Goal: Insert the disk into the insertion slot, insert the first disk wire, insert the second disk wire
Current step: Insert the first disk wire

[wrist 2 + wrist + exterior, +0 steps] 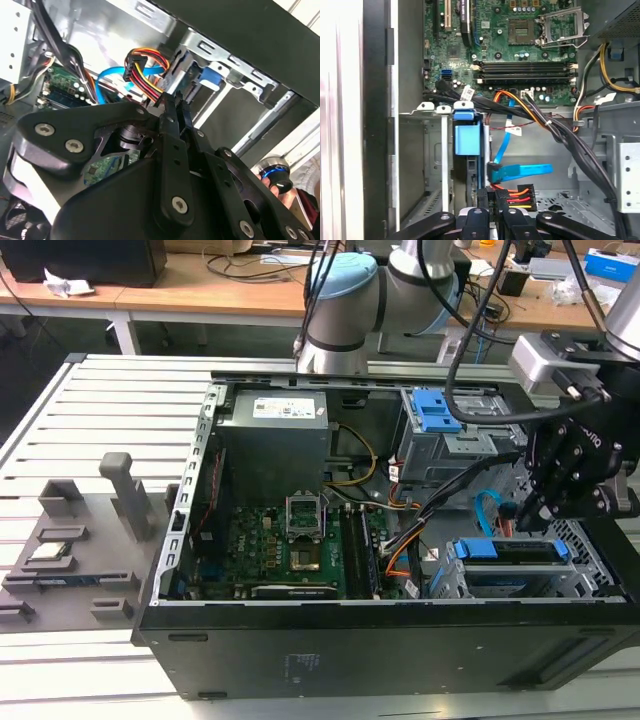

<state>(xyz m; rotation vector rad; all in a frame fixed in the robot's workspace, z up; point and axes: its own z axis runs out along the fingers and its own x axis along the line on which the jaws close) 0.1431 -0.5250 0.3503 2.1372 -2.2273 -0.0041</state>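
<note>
Your claw (491, 198) is closed on the first disk wire (517, 192), beside the disk (467, 140) seated in the insertion slot (427, 106).

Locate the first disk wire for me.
In the first wrist view, the first disk wire ends right by the gripper, beside the second disk wire and the disk.

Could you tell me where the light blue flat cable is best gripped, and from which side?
Probably by its angled plug, the stiff end of the light blue flat cable, beside the disk. Enter through the open side of the case, straddling the plug; the flat band faces that opening and flexes. The gripper is shut on the power wire plug.
</note>
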